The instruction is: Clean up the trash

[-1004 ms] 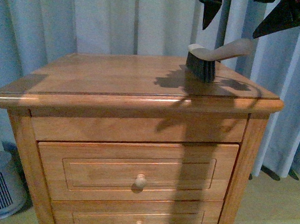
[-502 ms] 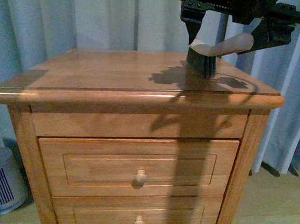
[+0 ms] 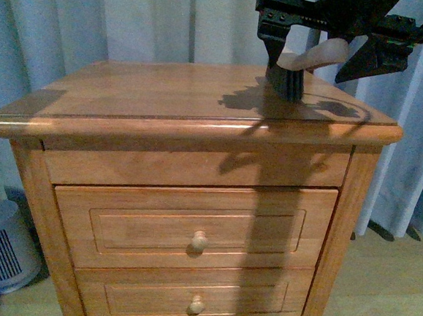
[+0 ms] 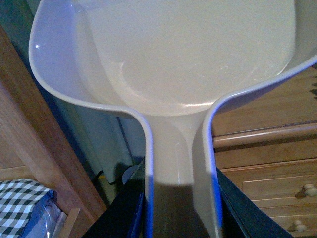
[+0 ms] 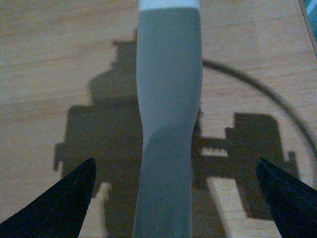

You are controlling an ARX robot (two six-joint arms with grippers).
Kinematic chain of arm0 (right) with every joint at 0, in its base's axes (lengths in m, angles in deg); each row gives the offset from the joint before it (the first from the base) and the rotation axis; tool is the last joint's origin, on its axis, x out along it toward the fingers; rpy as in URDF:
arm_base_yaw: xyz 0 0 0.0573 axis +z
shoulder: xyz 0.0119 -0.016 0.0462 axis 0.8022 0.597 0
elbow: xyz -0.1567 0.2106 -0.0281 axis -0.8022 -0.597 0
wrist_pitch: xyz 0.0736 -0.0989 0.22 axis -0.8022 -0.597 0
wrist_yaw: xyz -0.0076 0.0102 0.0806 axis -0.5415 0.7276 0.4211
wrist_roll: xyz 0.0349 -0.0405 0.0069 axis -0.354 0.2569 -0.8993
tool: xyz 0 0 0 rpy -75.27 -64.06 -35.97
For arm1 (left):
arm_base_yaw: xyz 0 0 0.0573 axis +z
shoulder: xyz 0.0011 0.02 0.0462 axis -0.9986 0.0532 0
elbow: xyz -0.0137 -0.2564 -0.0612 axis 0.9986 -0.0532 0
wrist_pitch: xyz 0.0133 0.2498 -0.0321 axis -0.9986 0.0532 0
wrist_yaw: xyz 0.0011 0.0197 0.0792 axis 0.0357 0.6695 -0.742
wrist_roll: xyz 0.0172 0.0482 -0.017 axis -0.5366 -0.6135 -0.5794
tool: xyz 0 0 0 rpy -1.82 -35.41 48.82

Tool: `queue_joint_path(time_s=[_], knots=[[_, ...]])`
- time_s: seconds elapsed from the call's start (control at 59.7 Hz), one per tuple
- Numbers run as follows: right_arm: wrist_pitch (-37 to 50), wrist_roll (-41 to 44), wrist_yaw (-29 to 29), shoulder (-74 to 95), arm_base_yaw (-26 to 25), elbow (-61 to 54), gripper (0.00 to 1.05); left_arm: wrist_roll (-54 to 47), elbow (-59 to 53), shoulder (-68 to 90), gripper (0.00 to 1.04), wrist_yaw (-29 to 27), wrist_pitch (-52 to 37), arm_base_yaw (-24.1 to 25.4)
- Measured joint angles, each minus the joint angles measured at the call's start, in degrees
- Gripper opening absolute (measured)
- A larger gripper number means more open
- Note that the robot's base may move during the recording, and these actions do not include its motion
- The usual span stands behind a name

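On wooden two-drawer nightstand tabletop point(image 3: 150, 95), rear right: one beige-handled, dark-bristled brush point(image 3: 287, 80), bristles down. Right fingers point(image 5: 64, 206) spread wide, straddling handle, not touching. Left fingers point(image 4: 124, 208) clamp one beige plastic dustpan point(image 4: 188, 49) handle.

Our front cam faces the cabinet point(image 3: 196, 171) mid-range, just above worktop point(image 3: 158, 95) level. Right wrist looks close down the brush handle point(image 5: 167, 99) onto that worktop. Left wrist hugs the dustpan point(image 4: 188, 59); we share drawers point(image 4: 277, 188) with front.
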Motion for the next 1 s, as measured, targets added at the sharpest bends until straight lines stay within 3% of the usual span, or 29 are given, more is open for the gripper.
queue_joint_path(time_s=[0.519,0.82,1.004], knots=[[0.5,-1.2,-0.4,0.7,-0.4,-1.5,0.21,0.0,0.0,0.0,0.27,0.0,0.0,0.0],[1.7,1.1,-1.2,0.7,-1.3,-1.9,0.20,0.0,0.0,0.0,0.27,0.0,0.0,0.0],[5.7,8.9,-4.7,-0.3,-1.2,-2.3,0.20,0.0,0.0,0.0,0.27,0.0,0.0,0.0]])
